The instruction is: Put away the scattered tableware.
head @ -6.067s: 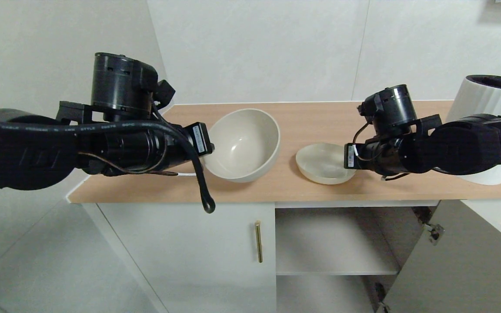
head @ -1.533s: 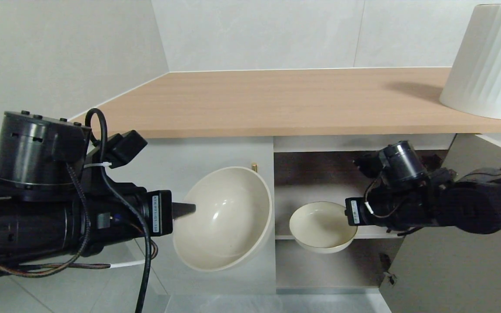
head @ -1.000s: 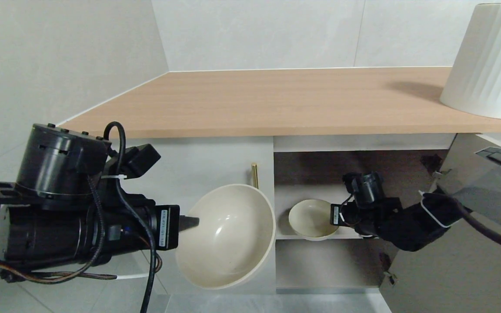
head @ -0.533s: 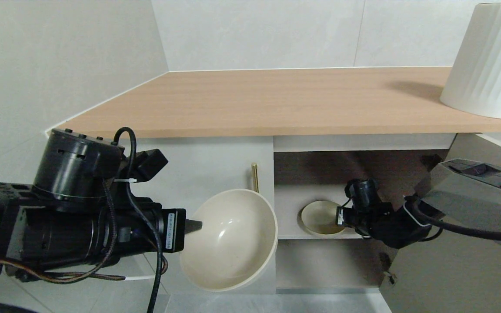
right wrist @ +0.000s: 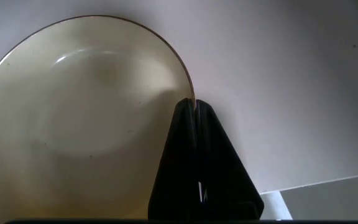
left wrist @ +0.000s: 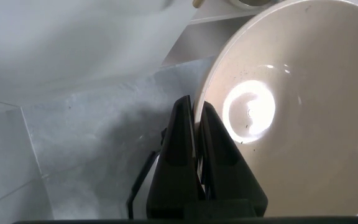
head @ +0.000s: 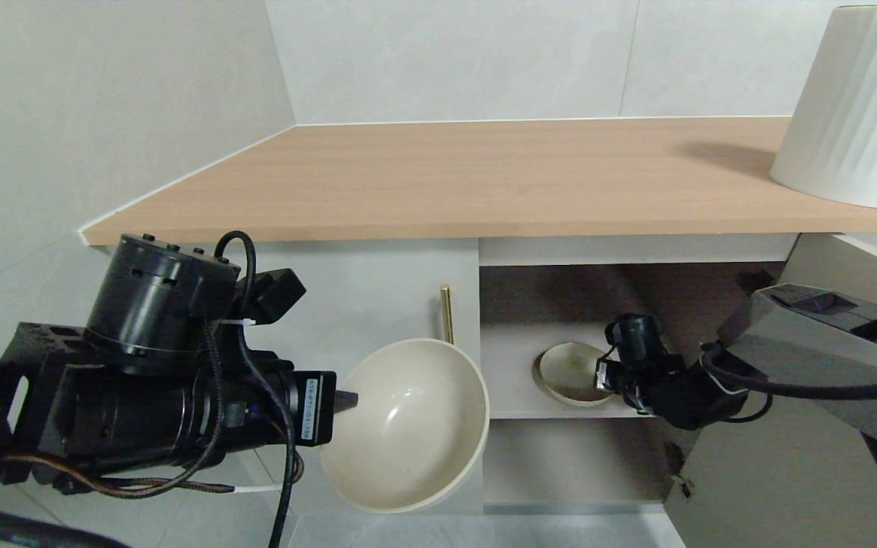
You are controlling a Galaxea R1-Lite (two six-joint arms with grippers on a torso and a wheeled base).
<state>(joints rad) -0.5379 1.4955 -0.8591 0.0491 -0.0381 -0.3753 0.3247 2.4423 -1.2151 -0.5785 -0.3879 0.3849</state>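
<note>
Left side: the left gripper (head: pixel 346 398) (left wrist: pixel 196 107) is held low in front of the closed white cabinet door (head: pixel 377 289). Its two fingers are pressed together on the rim of a large cream ceramic bowl (head: pixel 408 426) (left wrist: pixel 291 112). The bowl hangs in the air, clear of any surface, tipped with its hollow facing up and outward, just below the brass bar handle (head: pixel 446 313).

Centre right: in the open upper compartment, a small cream ceramic bowl (head: pixel 569 371) (right wrist: pixel 79 106) sits tilted, low over the white shelf board (head: pixel 511 380) — contact with the board cannot be confirmed. The right gripper (head: pixel 600 378) (right wrist: pixel 194 104) is inside the compartment, pinched tight on that bowl's rim.

Far right: the open cabinet door (head: pixel 751 487) stands swung outward. Above, on the light wooden countertop (head: pixel 484 183), a white ribbed cylindrical vessel (head: pixel 853 114) stands upright at the right end.
</note>
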